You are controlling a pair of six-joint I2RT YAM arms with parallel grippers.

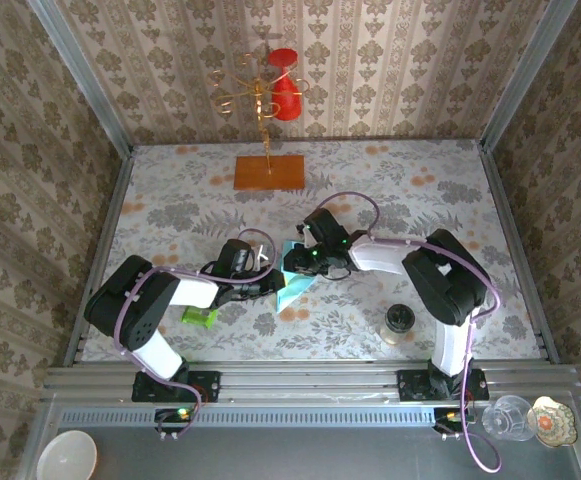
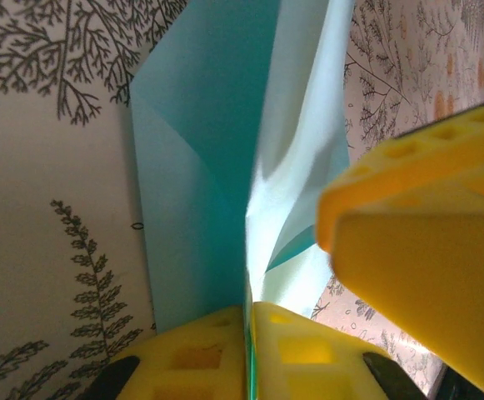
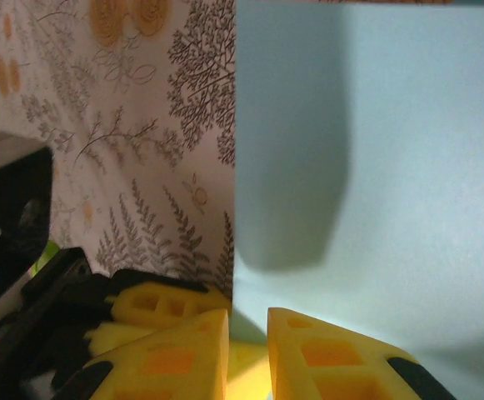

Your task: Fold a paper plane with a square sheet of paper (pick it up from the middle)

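The square sheet of paper [image 1: 297,283], light blue and partly folded, lies at mid-table between both grippers. My left gripper [image 1: 267,278] is shut on it: in the left wrist view its yellow fingers [image 2: 308,350] pinch a raised fold of the paper [image 2: 200,167] at the bottom edge [image 2: 248,342]. A finger of the right gripper [image 2: 416,250] hangs over the paper's right side there. My right gripper [image 1: 296,262] hovers over the sheet. Its fingertips [image 3: 247,342] stand a narrow gap apart, and nothing shows between them. The paper plane is not formed.
An orange wooden board [image 1: 269,172] lies at the back, on it a gold stand with a red cup [image 1: 284,90]. A small green block [image 1: 200,316] sits near the left arm, and a dark-lidded jar [image 1: 399,322] near the right arm. Metal rails edge the table.
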